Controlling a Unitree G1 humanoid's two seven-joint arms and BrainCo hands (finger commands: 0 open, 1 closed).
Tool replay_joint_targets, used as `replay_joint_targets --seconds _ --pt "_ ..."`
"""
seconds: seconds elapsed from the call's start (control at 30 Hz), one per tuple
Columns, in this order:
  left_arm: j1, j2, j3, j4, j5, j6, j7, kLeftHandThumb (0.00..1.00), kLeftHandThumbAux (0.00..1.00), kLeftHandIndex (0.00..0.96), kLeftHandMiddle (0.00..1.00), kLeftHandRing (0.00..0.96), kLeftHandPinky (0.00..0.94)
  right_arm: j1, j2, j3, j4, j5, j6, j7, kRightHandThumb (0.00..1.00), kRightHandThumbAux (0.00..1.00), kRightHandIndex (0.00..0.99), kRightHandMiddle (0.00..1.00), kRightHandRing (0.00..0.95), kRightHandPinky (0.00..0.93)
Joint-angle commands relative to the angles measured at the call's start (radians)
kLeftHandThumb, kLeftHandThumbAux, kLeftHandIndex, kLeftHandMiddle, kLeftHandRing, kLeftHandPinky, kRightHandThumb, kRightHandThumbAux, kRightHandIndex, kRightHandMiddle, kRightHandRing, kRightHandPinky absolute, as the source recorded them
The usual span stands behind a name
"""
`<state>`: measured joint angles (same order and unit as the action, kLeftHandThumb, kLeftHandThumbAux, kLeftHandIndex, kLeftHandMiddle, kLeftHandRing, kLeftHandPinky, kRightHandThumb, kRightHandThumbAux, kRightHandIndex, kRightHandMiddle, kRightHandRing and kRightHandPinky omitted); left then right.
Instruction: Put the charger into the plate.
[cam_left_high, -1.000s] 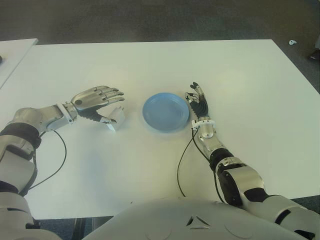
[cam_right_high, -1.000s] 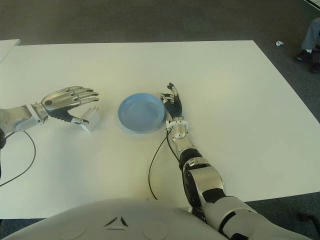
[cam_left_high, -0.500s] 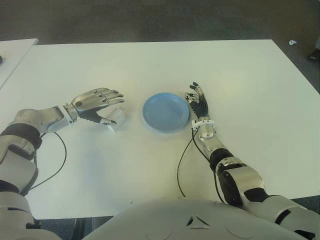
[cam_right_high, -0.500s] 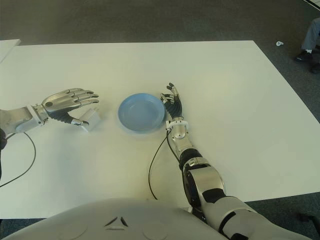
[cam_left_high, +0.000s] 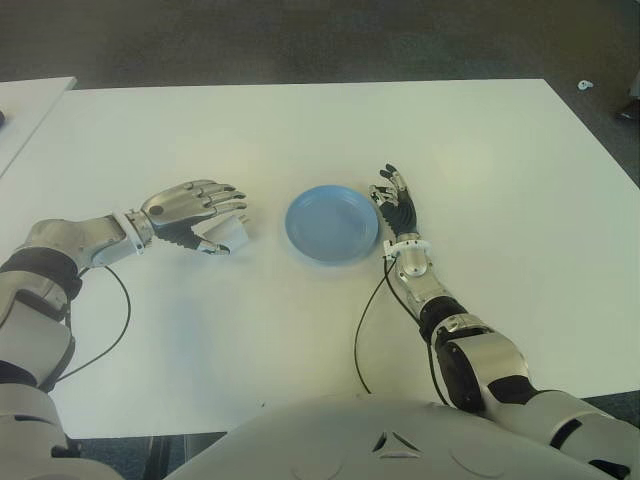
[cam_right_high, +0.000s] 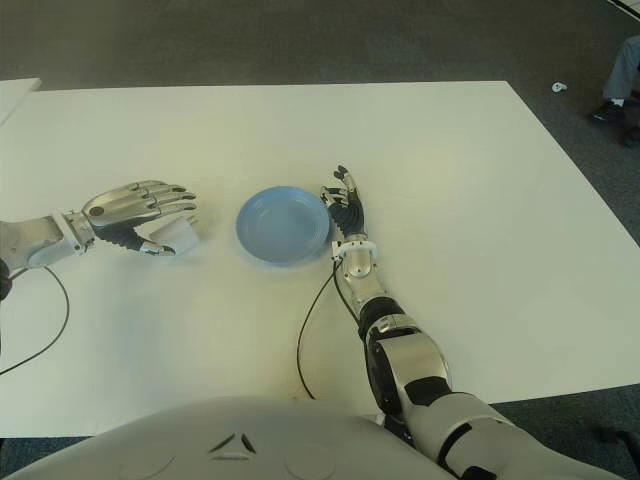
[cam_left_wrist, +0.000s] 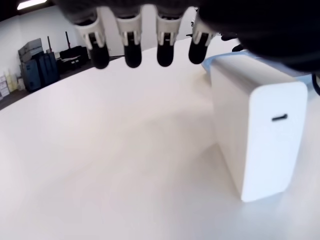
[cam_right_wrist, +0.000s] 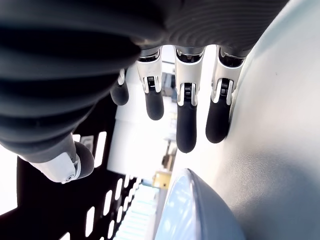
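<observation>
Now the grasp is in hand: left hand (cam_left_high: 190, 208), fingers spread over the charger (cam_left_high: 226, 235), must close; plate (cam_left_high: 331, 223) waits at its 3 o'clock; right hand (cam_left_high: 393, 200) idles open beside it.

No readable text, label, brand, number or sign on anything.

White table (cam_left_high: 300, 130) is filling most of the view, dark grey carpet floor (cam_left_high: 300, 40) showing beyond it. Second white table edge (cam_left_high: 25, 100) sitting off left. Ceiling light (cam_left_wrist: 31, 4) glowing overhead.
</observation>
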<state>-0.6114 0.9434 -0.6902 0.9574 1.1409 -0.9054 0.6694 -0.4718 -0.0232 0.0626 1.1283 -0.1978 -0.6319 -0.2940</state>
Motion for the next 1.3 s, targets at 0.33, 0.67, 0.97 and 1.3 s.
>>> replay_joint_targets --seconds 0.33,0.67,0.97,1.3 --pt "0.018 0.021 -0.021 -0.003 0.019 -0.002 -0.004 0.33 0.109 0.0 0.0 0.0 0.0 0.13 -0.002 0.005 0.084 -0.007 0.07 0.012 0.0 0.522 0.0 0.155 0.291 0.31" --pt "0.016 0.026 -0.019 -0.003 0.013 -0.004 -0.006 0.344 0.115 0.0 0.0 0.0 0.0 0.13 -0.001 0.007 0.085 -0.01 0.067 0.01 0.0 0.528 0.0 0.157 0.293 0.306" --pt "0.019 0.028 -0.013 -0.003 -0.001 -0.014 -0.023 0.352 0.115 0.0 0.0 0.0 0.0 0.131 0.0 0.008 0.084 -0.011 0.063 0.007 0.0 0.519 0.0 0.161 0.297 0.312" --pt "0.03 0.034 -0.007 -0.013 -0.01 -0.018 -0.032 0.347 0.116 0.0 0.0 0.0 0.0 0.132 0.002 0.007 0.081 -0.01 0.063 0.002 0.0 0.531 0.0 0.164 0.302 0.331"
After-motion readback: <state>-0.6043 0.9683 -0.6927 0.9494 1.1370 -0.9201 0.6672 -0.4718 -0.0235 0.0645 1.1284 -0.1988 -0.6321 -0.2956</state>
